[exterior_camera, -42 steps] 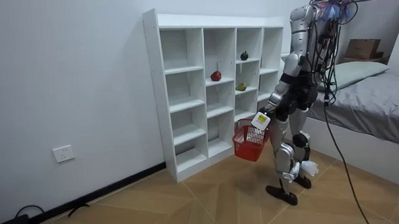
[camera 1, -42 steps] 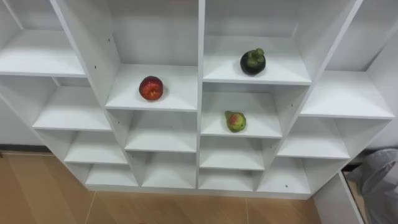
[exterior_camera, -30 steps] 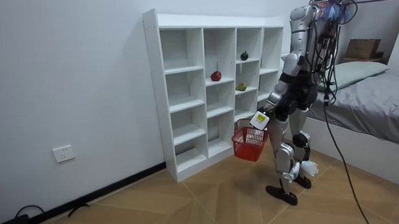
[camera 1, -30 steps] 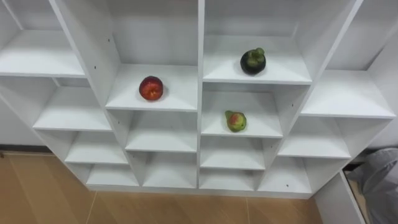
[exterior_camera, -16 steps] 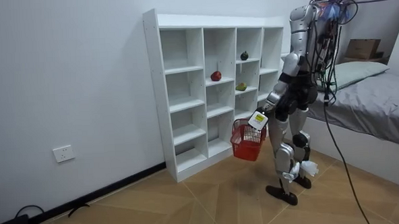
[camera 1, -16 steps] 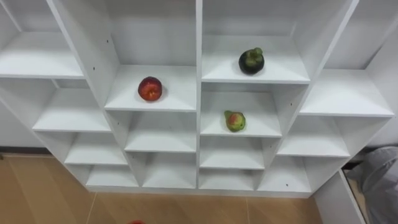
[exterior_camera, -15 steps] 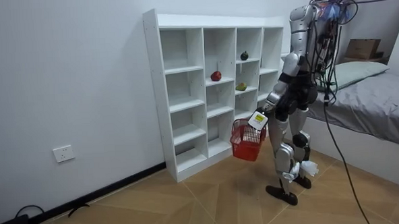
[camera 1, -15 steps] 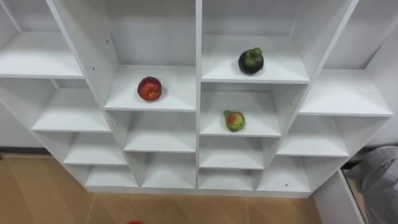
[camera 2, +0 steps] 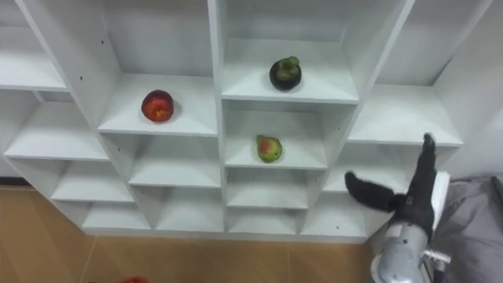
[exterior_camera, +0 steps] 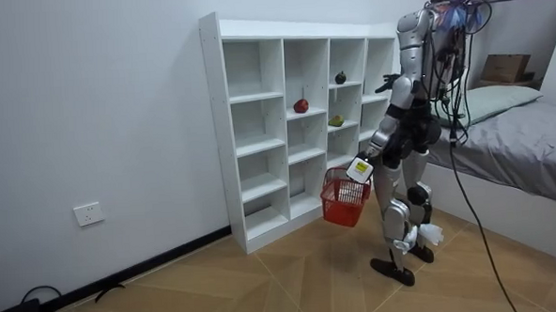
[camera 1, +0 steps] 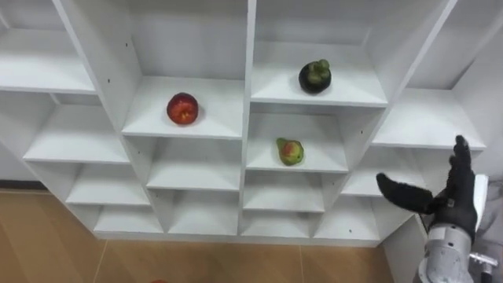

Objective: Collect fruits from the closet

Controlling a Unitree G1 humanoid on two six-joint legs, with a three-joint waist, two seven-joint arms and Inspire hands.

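A white closet of open shelves (camera 1: 249,47) stands before me. A red apple (camera 1: 182,108) lies on a middle-left shelf. A dark round fruit (camera 1: 314,76) sits one compartment to the right and higher, with a green-red pear (camera 1: 289,151) on the shelf below it. My right hand (camera 1: 449,196) is raised at the lower right, open with fingers straight, in front of the closet's right column and apart from every fruit. In the room view my left hand (exterior_camera: 360,167) hangs low, and a red basket (exterior_camera: 346,196) hangs from it by the handle.
A bed with a grey cover (exterior_camera: 526,136) stands behind me at the room view's right, with a cardboard box (exterior_camera: 505,67) beyond it. Grey cloth (camera 1: 493,208) shows by the closet's right side. Wooden floor (camera 1: 47,244) lies below the shelves.
My right hand has risen into the eye view at the lower right, near the closet's right column. The camera has shifted slightly. The fruits have not moved.
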